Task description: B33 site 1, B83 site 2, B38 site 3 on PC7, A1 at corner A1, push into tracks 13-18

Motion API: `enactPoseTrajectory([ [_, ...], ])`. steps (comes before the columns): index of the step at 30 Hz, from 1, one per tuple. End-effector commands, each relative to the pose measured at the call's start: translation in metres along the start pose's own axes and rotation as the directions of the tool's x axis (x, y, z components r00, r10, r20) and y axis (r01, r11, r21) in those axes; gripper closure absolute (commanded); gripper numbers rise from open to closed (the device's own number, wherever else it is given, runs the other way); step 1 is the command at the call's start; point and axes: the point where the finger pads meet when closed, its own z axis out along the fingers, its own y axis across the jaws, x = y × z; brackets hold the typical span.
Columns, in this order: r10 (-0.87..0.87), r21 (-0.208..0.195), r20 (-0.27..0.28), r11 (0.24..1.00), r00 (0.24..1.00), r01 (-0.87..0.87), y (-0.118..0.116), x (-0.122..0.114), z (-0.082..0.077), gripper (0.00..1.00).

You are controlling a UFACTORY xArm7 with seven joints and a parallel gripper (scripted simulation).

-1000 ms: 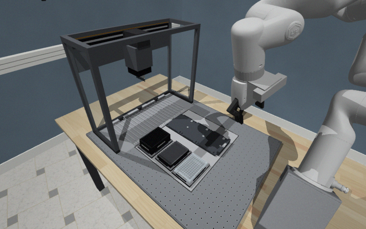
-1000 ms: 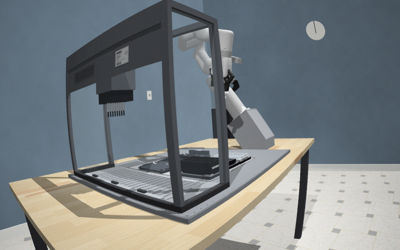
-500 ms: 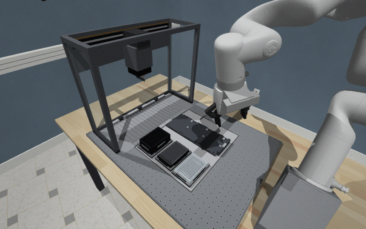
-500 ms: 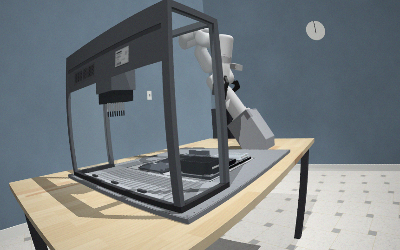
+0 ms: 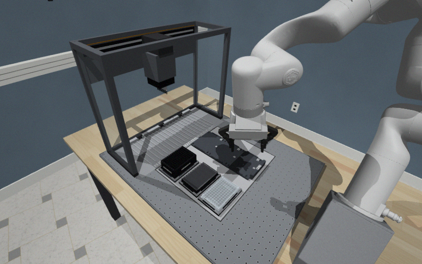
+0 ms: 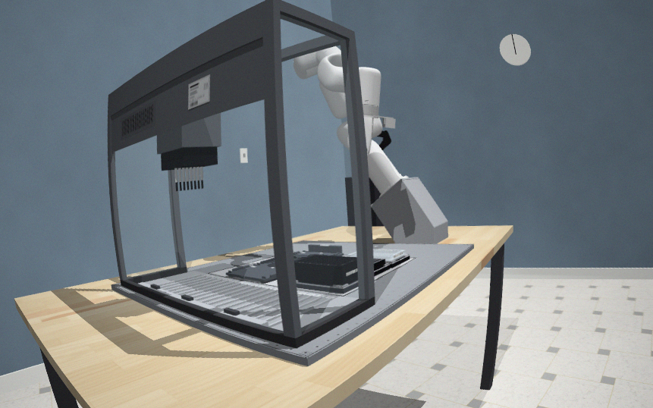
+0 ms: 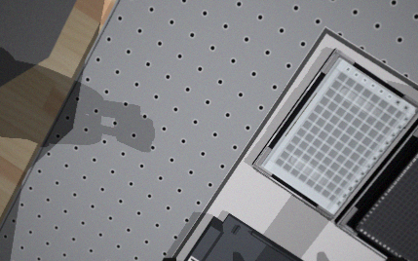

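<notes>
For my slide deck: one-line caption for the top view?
Open gripper hovers over empty carrier PC7; three plates wait in nests.

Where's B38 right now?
In the top view, B38, the clear plate, sits in the nest row's end nearest the arm's base, beside the dark B33.

Even bright light, hard-edged shadows, sharp focus, curved wide-angle edges

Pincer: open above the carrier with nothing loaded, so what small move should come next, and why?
Probably shift toward the 384-well plate B33 in the middle nest. The pincer hangs open and empty over carrier PC7, whose sites are bare, and all three plates sit in their nests.
</notes>
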Motion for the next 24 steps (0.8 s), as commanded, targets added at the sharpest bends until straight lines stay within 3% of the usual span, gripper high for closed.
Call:
enactPoseTrajectory([
  [1, 0.041, -0.016, -0.006, 0.999, 0.999, -0.041, 0.008, 0.002, 0.004, 0.0],
  [13, 0.32, -0.058, -0.096, 0.944, 0.942, -0.326, 0.048, 0.02, 0.039, 0.0],
  [18, 0.385, -0.058, -0.127, 0.917, 0.914, -0.394, 0.057, 0.025, 0.048, 0.0],
  [24, 0.529, -0.036, -0.209, 0.836, 0.822, -0.547, 0.075, 0.04, 0.066, 0.0],
])
